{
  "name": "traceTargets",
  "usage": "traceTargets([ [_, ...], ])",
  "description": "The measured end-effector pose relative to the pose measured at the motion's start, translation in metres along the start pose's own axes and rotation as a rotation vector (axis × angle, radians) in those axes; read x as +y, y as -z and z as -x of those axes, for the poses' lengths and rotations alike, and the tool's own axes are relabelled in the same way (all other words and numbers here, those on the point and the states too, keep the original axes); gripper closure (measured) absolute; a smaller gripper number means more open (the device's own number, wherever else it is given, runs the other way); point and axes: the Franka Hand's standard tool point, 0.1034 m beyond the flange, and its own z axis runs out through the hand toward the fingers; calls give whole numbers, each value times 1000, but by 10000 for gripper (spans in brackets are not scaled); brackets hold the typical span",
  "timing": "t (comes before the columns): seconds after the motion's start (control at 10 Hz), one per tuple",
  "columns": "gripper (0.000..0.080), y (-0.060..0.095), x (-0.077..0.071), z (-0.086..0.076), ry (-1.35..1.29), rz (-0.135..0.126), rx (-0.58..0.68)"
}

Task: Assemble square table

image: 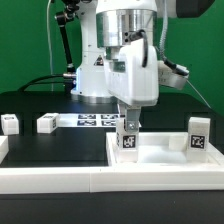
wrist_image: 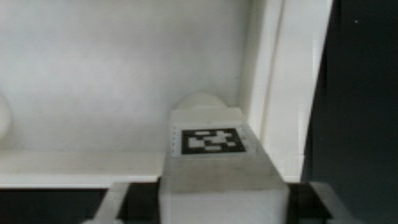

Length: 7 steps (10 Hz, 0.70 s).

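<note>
The white square tabletop (image: pixel 165 155) lies rim-up at the front of the exterior view's right. My gripper (image: pixel 128 120) is shut on a white tagged leg (image: pixel 129 137) and holds it upright over the tabletop's corner on the exterior view's left. In the wrist view the held leg (wrist_image: pixel 215 150) runs out from between the fingers (wrist_image: pixel 135 205) of the gripper (wrist_image: pixel 217 208), its tag facing the camera, close to the tabletop's raised rim (wrist_image: pixel 267 80). Whether the leg's far end touches the tabletop (wrist_image: pixel 107 90) is hidden. Another leg (image: pixel 198 136) stands upright at the tabletop's right side.
Two loose legs (image: pixel 10 123) (image: pixel 46 123) lie on the black table at the exterior view's left. The marker board (image: pixel 95 120) lies to the right of them near the robot's base. A long white rail (image: pixel 60 180) runs along the front edge.
</note>
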Motion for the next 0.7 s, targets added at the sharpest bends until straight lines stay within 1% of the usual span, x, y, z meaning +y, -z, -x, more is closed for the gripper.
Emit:
traceTargets([
  [0.1,509,0,0,2,-65,-17,6],
  [0.2,509,0,-1,2,-138,-22,8],
  [0.7,504,0,2,-1,-445,-24,26],
])
